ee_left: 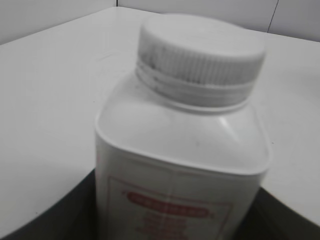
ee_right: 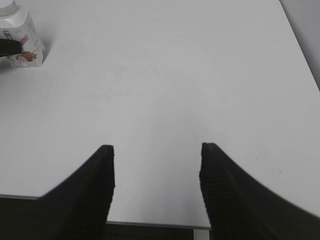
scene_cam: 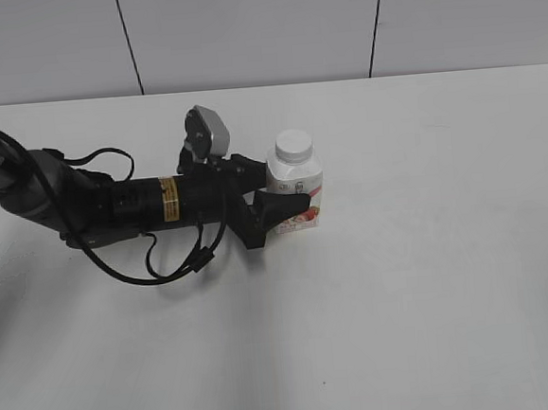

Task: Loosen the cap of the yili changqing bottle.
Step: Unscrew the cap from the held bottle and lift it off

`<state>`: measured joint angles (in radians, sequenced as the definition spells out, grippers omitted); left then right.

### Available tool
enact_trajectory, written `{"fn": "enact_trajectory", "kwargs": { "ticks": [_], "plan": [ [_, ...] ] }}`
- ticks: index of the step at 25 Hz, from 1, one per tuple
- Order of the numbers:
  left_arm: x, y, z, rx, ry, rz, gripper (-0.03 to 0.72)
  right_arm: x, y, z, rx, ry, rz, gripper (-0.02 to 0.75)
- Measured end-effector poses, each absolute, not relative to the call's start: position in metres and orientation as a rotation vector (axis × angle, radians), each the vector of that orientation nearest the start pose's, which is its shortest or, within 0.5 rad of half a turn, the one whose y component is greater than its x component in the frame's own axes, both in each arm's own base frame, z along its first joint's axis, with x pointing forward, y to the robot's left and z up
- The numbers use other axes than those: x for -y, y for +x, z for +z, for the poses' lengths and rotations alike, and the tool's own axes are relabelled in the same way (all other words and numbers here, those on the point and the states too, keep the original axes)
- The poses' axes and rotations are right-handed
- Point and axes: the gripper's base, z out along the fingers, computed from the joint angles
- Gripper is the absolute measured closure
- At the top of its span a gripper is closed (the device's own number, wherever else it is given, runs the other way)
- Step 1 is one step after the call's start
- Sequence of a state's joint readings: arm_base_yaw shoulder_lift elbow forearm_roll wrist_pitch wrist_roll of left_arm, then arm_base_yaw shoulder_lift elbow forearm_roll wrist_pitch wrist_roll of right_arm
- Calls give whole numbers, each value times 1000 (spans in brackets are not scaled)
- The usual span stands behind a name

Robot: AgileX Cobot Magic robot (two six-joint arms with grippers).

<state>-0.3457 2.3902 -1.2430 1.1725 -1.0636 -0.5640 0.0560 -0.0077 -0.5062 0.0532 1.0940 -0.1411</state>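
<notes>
Bottle upright on the white worktop (scene_cam: 432,278), and the left gripper (scene_cam: 275,188) has it. The yili changqing bottle (scene_cam: 296,189) stands a little above the middle of the exterior view, pink-red label facing out, with the black left arm lying low across the worktop from the left edge. Its jaws are clamped on the bottle's body, one dark finger crossing the front of the label. In the left wrist view the white cap (ee_left: 200,50) sits on the neck, ribbed rim clear, nothing touching it. The right gripper (ee_right: 156,165) hangs well apart over bare worktop, jaws spread wide with nothing between them, the bottle small in its far corner.
</notes>
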Motion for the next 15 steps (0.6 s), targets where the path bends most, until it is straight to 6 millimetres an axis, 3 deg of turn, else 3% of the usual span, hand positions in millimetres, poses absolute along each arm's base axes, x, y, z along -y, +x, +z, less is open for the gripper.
{"fn": "enact_trajectory", "kwargs": {
  "ticks": [15],
  "plan": [
    [212,373,56,-1577,1146,-972,261,-4,-8,276,-2052,-207,11,299]
  ]
}}
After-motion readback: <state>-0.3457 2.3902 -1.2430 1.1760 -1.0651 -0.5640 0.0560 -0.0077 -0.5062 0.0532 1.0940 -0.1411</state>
